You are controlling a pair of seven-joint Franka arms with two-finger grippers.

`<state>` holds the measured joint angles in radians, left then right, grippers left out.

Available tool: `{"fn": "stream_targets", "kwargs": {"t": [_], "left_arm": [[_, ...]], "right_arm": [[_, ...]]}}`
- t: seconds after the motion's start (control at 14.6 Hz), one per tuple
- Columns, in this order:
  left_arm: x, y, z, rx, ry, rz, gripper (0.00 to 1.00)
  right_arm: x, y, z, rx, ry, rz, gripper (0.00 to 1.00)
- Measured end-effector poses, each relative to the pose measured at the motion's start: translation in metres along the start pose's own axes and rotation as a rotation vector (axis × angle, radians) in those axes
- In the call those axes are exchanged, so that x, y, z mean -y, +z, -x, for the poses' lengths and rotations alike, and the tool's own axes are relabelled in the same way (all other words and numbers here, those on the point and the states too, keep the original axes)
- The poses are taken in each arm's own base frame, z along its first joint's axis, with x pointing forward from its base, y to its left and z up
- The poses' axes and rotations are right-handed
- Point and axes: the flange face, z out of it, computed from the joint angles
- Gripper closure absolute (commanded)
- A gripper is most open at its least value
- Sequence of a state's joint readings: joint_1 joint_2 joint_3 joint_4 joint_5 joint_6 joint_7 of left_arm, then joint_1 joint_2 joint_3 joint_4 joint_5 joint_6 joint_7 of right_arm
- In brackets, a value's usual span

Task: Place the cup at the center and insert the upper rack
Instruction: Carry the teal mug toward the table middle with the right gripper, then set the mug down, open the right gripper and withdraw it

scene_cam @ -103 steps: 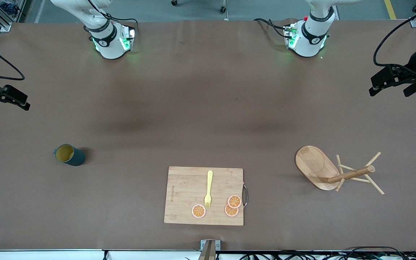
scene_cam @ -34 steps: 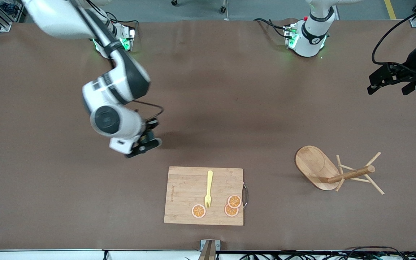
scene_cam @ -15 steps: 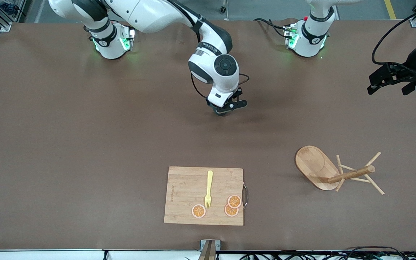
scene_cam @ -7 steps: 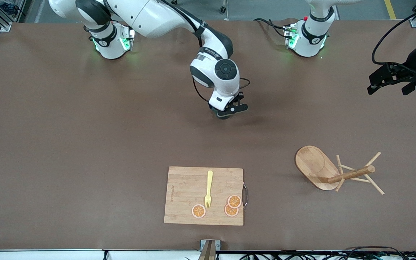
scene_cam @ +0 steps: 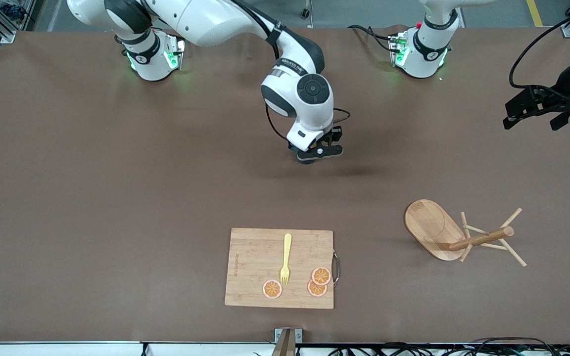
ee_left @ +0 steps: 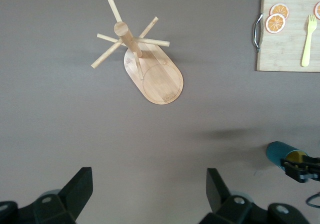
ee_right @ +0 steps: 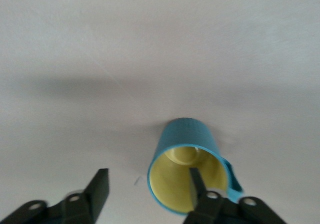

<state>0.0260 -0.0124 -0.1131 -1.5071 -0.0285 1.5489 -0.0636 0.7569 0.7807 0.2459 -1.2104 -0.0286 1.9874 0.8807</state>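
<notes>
- Right tool (ee_right: 147,189) spread, one finger inside the cup (ee_right: 186,176), letting go to leave it mid-desk (scene_cam: 117,198).
- Left tool (ee_left: 150,191) apart, waiting above the upright upper rack (ee_left: 150,69).

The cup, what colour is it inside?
Yellow inside the teal-blue cup; the right wrist view shows it best.

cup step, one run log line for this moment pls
cup: on table centre, upright | right gripper: open, one finger inside rim | left gripper: open, waiting | upper rack: upright, untouched
</notes>
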Motion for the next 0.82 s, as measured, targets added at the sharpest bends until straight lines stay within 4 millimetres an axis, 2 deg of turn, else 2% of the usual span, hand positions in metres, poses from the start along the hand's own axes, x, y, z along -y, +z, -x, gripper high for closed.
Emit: {"fn": "stream_targets", "kwargs": {"t": [0.14,0.21,0.27,0.34,0.48,0.62,0.68,0.82], "left_arm": [[-0.008,-0.001,0.001,-0.001,0.015,0.001,0.00],[-0.017,-0.002,0.003,-0.003,0.032,0.002,0.00],[-0.030,-0.004,0.006,-0.008,0.055,0.003,0.00],[-0.044,-0.008,0.010,-0.014,0.080,0.003,0.00],[-0.071,-0.014,0.018,-0.023,0.101,0.006,0.00],[-0.106,-0.016,0.030,-0.018,0.094,0.011,0.00],[-0.130,-0.016,0.038,-0.014,0.085,0.012,0.00],[-0.192,-0.014,0.062,-0.008,0.057,0.012,0.00]], "right_arm": [[-0.020,-0.053,-0.022,-0.009,0.047,0.014,0.00],[-0.042,-0.085,-0.041,-0.024,0.088,0.010,0.00],[-0.072,-0.121,-0.063,-0.048,0.140,-0.005,0.00],[-0.111,-0.155,-0.087,-0.071,0.194,-0.018,0.00],[-0.196,-0.202,-0.124,-0.081,0.259,-0.009,0.00],[-0.279,-0.219,-0.160,-0.085,0.299,-0.004,0.00],[-0.321,-0.221,-0.176,-0.085,0.312,-0.004,0.00],[-0.401,-0.224,-0.200,-0.083,0.313,-0.004,0.00]]}}
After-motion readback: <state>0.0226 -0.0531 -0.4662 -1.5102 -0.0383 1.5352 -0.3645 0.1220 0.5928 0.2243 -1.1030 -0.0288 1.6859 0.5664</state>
